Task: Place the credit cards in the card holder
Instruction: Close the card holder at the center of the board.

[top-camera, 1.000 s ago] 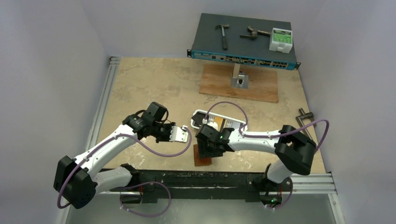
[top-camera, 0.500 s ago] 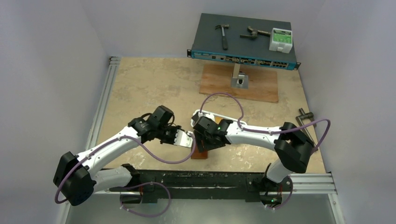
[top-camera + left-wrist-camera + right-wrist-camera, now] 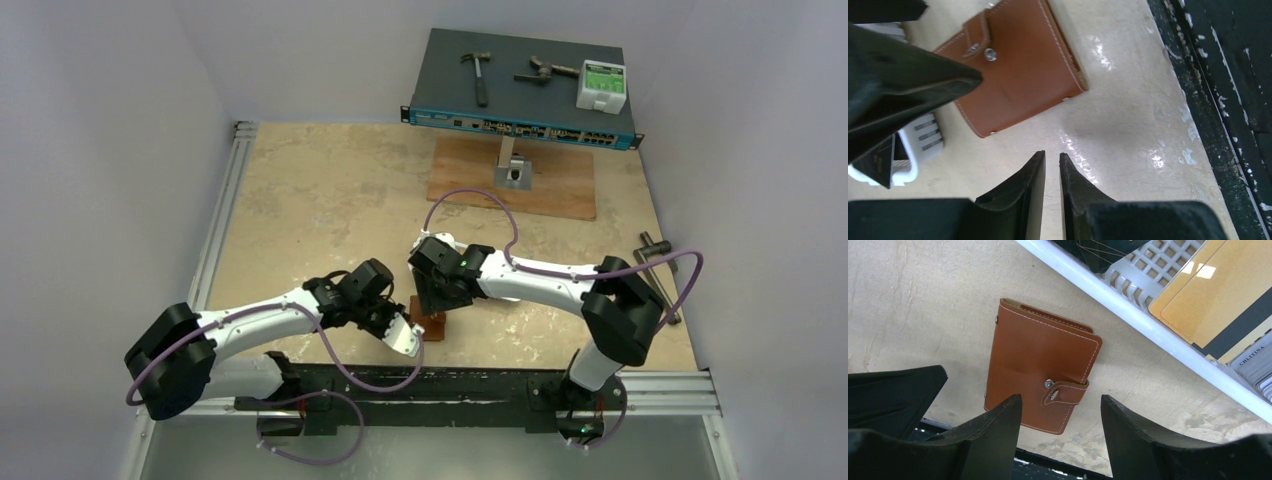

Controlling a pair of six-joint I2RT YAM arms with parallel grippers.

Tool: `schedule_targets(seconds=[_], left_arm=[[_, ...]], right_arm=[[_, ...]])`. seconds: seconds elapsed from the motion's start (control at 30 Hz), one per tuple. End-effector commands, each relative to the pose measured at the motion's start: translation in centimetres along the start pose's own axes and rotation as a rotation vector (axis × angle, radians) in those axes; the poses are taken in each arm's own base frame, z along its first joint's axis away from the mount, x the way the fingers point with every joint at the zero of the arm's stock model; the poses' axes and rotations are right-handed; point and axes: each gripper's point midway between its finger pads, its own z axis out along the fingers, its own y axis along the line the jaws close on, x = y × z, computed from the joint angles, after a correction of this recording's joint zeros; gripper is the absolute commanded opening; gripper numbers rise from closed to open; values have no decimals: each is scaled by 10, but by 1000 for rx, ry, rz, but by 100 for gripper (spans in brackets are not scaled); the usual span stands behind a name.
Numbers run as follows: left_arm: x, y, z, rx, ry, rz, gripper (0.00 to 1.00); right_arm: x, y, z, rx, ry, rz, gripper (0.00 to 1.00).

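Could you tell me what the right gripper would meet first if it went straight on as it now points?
Most likely the card holder: the right gripper points at it, jaws open, and nothing shows between them, though depth is unclear.

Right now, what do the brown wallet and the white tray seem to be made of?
The card holder looks like smooth tan leather: pale edge stitching, metal snap. The white tray looks like glossy moulded plastic, judging by its gridded wall.
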Motion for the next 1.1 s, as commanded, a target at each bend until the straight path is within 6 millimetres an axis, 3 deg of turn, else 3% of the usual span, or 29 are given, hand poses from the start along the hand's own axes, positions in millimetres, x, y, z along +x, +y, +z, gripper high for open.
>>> schedule_targets(seconds=[0.0,0.2,0.37,0.57,1.07], left_arm=[[-4,0,11,-15,-54,155,16],[-17,1,19,-34,-100,196,16],[-25,-2,26,-29,-116,248,17],[-30,-9,35,4,-122,295,18],[-26,-11,41,21,-87,298,18]], right_arm=[[-12,14,-6,-53,-11,22,59],[-3,11,7,-29,35,29,49],[-3,7,5,-18,28,43,36],[-5,4,1,-18,22,48,13],[-4,5,-11,-53,21,37,22]])
